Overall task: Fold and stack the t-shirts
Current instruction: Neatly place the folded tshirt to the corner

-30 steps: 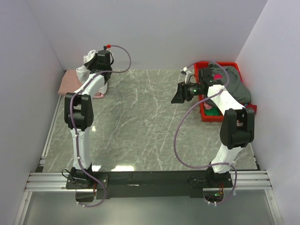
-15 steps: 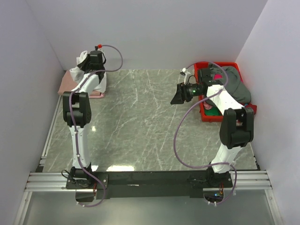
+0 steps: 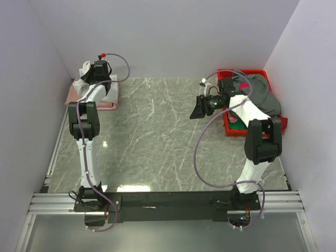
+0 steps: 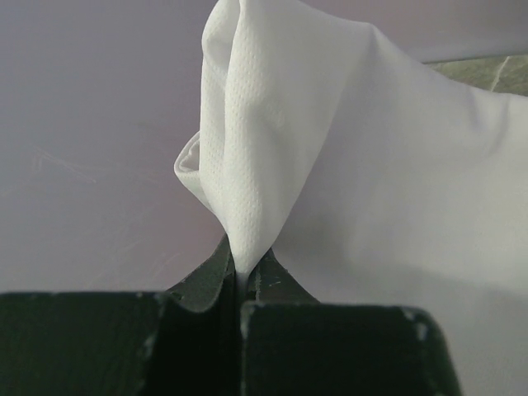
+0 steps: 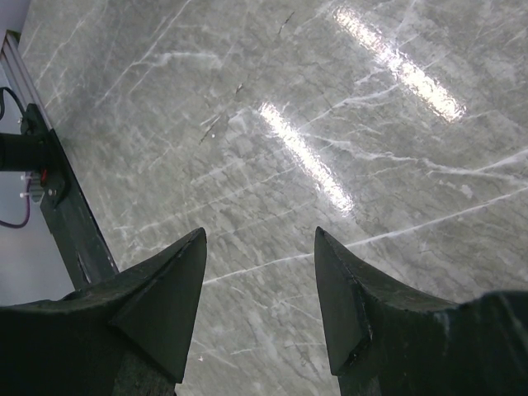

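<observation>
My left gripper [image 3: 90, 75] is at the far left corner of the table, shut on a fold of the white t-shirt [image 3: 83, 70]. In the left wrist view the white t-shirt [image 4: 330, 148] rises from the pinched jaws of my left gripper [image 4: 241, 276] and drapes to the right. Under it lies the folded salmon-pink t-shirt [image 3: 74, 95] flat on the table. My right gripper [image 3: 198, 109] hangs open over bare table, left of the red bin; the right wrist view shows my right gripper [image 5: 260, 247] with nothing between its fingers. A grey t-shirt [image 3: 263, 93] lies heaped over the bin.
The red plastic bin [image 3: 229, 128] stands at the far right against the wall, with bits of green and pink cloth inside. White walls close the back and both sides. The marble tabletop [image 3: 157, 136] stretches between the arms.
My left gripper has carried the white t-shirt leftward and lower, over the salmon-pink one. The right arm has shifted only slightly.
</observation>
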Robot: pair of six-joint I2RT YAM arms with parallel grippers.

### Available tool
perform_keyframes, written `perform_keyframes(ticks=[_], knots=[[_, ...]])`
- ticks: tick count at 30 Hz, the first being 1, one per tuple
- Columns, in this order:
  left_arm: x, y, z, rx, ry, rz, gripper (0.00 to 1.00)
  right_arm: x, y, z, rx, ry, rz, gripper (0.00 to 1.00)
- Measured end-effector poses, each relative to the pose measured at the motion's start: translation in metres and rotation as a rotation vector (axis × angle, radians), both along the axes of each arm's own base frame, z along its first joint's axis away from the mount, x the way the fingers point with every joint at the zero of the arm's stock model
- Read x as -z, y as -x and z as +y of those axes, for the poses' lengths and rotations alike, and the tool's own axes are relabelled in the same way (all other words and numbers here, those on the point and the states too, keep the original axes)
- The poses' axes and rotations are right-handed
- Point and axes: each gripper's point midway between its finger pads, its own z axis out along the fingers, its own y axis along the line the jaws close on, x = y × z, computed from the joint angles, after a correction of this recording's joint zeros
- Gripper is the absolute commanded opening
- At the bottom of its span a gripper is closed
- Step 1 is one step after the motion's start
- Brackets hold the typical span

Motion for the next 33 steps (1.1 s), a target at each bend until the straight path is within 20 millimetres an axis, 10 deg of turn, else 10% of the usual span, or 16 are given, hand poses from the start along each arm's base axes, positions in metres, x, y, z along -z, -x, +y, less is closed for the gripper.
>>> perform_keyframes(ticks=[25, 28, 29, 33], knots=[[0.024, -0.005, 0.033, -0.054, 0.001, -0.032, 0.0, 0.003, 0.004, 0.002, -0.018, 0.004, 0.008, 0.62], [0.023, -0.005, 0.036, -0.071, -0.012, -0.043, 0.44, 0.004, 0.004, 0.002, -0.021, 0.006, 0.009, 0.62], [0.02, -0.003, 0.039, -0.092, -0.03, -0.052, 0.77, 0.004, 0.004, 0.002, -0.021, 0.006, 0.01, 0.63], [-0.011, 0.003, 0.048, -0.193, -0.066, -0.189, 0.99, 0.008, 0.004, 0.002, -0.022, 0.008, 0.021, 0.63]])
